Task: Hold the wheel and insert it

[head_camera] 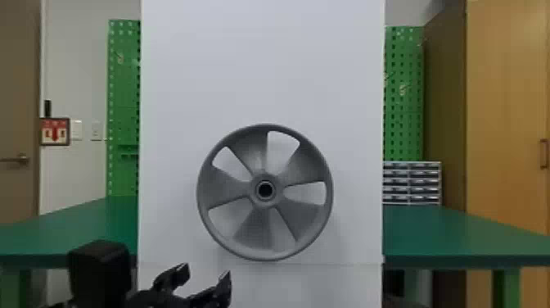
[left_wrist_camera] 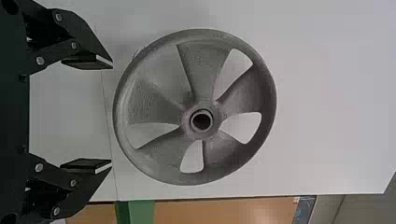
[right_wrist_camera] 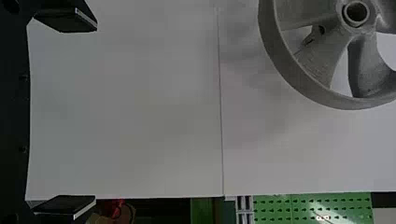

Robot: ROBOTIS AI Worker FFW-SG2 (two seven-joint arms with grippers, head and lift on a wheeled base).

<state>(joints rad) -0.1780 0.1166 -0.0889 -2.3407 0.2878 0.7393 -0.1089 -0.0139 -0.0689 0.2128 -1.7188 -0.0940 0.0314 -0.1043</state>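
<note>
"Largest first?"
"White panel (head_camera: 262, 61), reaching past the wheel (head_camera: 219, 187) on both sides, its seam (head_camera: 327, 264) just below."
"And your claws?"
"I see my left gripper (head_camera: 206, 273) spread wide, below and left of the wheel; my right gripper (right_wrist_camera: 95, 112) is parted too."

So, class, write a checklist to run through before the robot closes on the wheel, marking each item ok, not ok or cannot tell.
1. Wheel in front of white panel: ok
2. Left gripper open: ok
3. Right gripper open: ok
4. Wheel between a gripper's fingers: not ok
5. Hub unobstructed in front: ok
6. Wheel's support behind it: cannot tell
</note>
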